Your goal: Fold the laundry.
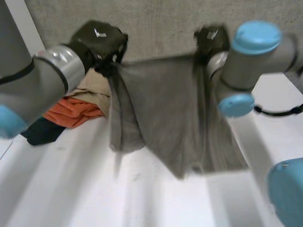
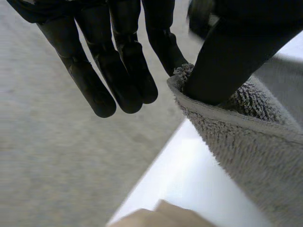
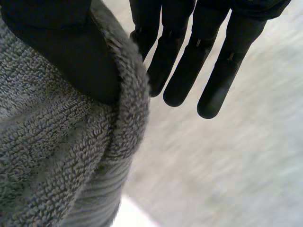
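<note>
Two top corners of a grey terry-cloth towel [image 1: 161, 109] are being held up in the head view, the left hand [image 1: 100, 40] at one and the right hand [image 1: 210, 40] at the other, and the towel is hanging down over the white bench [image 1: 71, 189]. A pile of beige, orange and dark clothes [image 1: 75, 106] is lying on the bench beside the left arm. In the left wrist view, the left hand's thumb is pinching the towel's hemmed corner against the nearest finger, with the other fingers [image 2: 94, 80] pointing straight. In the right wrist view, the right hand is gripping likewise: thumb pressing the towel's edge, the other fingers [image 3: 182, 75] stretched out.
</note>
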Controlling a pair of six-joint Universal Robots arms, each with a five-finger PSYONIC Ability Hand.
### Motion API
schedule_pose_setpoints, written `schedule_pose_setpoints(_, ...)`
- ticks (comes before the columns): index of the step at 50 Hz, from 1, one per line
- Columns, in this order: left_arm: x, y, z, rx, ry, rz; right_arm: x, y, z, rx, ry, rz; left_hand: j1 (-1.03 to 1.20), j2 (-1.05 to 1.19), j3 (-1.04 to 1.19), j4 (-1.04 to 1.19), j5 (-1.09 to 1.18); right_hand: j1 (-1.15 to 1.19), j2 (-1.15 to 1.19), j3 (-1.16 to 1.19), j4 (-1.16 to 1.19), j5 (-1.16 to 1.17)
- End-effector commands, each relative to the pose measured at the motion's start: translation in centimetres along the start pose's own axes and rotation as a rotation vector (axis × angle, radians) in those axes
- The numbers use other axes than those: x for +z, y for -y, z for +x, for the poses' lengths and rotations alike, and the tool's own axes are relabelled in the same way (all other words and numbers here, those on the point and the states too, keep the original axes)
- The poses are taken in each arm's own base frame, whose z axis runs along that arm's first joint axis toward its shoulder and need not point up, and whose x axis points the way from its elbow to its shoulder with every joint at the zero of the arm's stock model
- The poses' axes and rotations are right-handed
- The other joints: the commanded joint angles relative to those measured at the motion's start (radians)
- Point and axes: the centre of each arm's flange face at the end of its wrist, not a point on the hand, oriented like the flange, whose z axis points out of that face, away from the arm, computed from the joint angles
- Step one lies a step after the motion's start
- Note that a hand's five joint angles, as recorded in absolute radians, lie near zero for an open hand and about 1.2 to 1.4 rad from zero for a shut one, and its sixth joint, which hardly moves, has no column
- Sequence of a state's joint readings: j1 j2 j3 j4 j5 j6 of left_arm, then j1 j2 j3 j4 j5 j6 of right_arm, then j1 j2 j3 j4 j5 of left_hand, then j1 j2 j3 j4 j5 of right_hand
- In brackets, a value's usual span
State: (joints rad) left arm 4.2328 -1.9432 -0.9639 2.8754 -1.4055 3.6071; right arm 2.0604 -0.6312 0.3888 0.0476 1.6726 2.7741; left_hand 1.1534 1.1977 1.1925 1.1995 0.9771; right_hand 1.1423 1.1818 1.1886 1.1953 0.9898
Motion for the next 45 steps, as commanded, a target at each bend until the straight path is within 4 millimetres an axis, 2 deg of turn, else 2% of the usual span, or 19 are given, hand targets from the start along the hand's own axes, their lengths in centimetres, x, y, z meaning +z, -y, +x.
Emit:
schedule_pose_setpoints(1,1.9,2.6,-2.2,-0.034,0.133,0.083,-1.3,7.2,3.9,-0.005,-0.076,0.217,0.243,0.199,0.204,0.197,0.245,0.254,0.214,0.208,0.201,0.232)
schedule_pose_setpoints(3,2.1,2.8,-1.8,-0.071,0.128,0.084,-2.5,7.9,4.1,-0.020,-0.059,0.228,0.243,0.199,0.204,0.197,0.245,0.254,0.214,0.208,0.201,0.232)
schedule_pose_setpoints(5,2.2,2.5,-1.3,-0.089,0.109,0.070,-3.5,7.6,4.1,-0.032,-0.031,0.198,0.243,0.199,0.204,0.197,0.245,0.254,0.214,0.208,0.201,0.232)
schedule_pose_setpoints(9,2.4,0.1,0.5,-0.124,0.049,-0.023,-6.1,5.5,3.4,-0.069,0.049,0.083,0.243,0.199,0.204,0.197,0.245,0.254,0.214,0.208,0.201,0.232)
schedule_pose_setpoints(10,2.4,-1.1,1.1,-0.127,0.030,-0.068,-7.2,3.9,3.0,-0.086,0.084,0.016,0.243,0.199,0.204,0.197,0.245,0.254,0.214,0.208,0.201,0.232)
schedule_pose_setpoints(13,2.4,-3.3,2.0,-0.122,0.002,-0.135,-9.0,1.4,2.4,-0.107,0.130,-0.091,0.243,0.199,0.204,0.197,0.245,0.254,0.214,0.208,0.201,0.232)
schedule_pose_setpoints(14,2.3,-4.9,2.6,-0.118,-0.016,-0.183,-10.1,-0.3,2.0,-0.117,0.156,-0.158,0.243,0.199,0.204,0.197,0.245,0.254,0.214,0.208,0.201,0.232)
schedule_pose_setpoints(17,2.1,-7.1,3.6,-0.108,-0.051,-0.244,-12.0,-3.0,1.4,-0.129,0.197,-0.259,0.243,0.199,0.204,0.197,0.245,0.254,0.214,0.208,0.201,0.232)
schedule_pose_setpoints(18,2.1,-8.5,4.2,-0.103,-0.077,-0.268,-13.1,-4.5,1.1,-0.128,0.221,-0.312,0.243,0.199,0.204,0.197,0.245,0.254,0.214,0.208,0.201,0.232)
schedule_pose_setpoints(20,2.2,-10.0,4.9,-0.102,-0.104,-0.287,-13.9,-5.7,0.7,-0.128,0.242,-0.348,0.243,0.199,0.204,0.197,0.245,0.254,0.214,0.208,0.201,0.232)
schedule_pose_setpoints(21,2.3,-10.6,5.2,-0.105,-0.113,-0.295,-14.1,-6.1,0.5,-0.126,0.251,-0.354,0.211,0.167,0.172,0.165,0.213,0.254,0.214,0.208,0.201,0.232)
schedule_pose_setpoints(22,2.5,-12.0,5.6,-0.109,-0.123,-0.309,-14.3,-7.1,0.2,-0.124,0.261,-0.362,0.054,0.010,0.015,0.008,0.056,0.254,0.214,0.208,0.201,0.232)
schedule_pose_setpoints(25,2.9,-14.2,5.8,-0.118,-0.125,-0.348,-14.2,-8.2,-0.2,-0.116,0.259,-0.363,-0.179,-0.223,-0.218,-0.225,-0.177,0.254,0.214,0.208,0.201,0.232)
schedule_pose_setpoints(30,2.5,-15.5,4.8,-0.155,-0.101,-0.408,-13.9,-7.9,-0.2,-0.089,0.248,-0.346,-0.385,-0.429,-0.424,-0.431,-0.383,0.254,0.214,0.208,0.201,0.232)
schedule_pose_setpoints(32,2.0,-15.3,4.1,-0.190,-0.084,-0.413,-13.8,-7.4,-0.2,-0.078,0.243,-0.333,-0.628,-0.672,-0.667,-0.674,-0.626,0.254,0.214,0.208,0.201,0.232)
schedule_pose_setpoints(37,-0.1,-14.0,2.2,-0.307,-0.029,-0.409,-13.5,-5.9,-0.4,-0.063,0.237,-0.290,-0.854,-0.899,-0.893,-0.900,-0.853,0.254,0.214,0.208,0.201,0.232)
schedule_pose_setpoints(40,-1.1,-14.0,1.6,-0.347,-0.008,-0.424,-13.2,-4.9,-0.6,-0.056,0.227,-0.263,-0.869,-0.914,-0.909,-0.916,-0.868,0.254,0.214,0.208,0.201,0.232)
schedule_pose_setpoints(45,-3.0,-15.6,1.7,-0.364,0.006,-0.480,-12.8,-3.5,-0.9,-0.031,0.205,-0.245,-0.837,-0.882,-0.877,-0.884,-0.836,0.254,0.214,0.208,0.201,0.232)
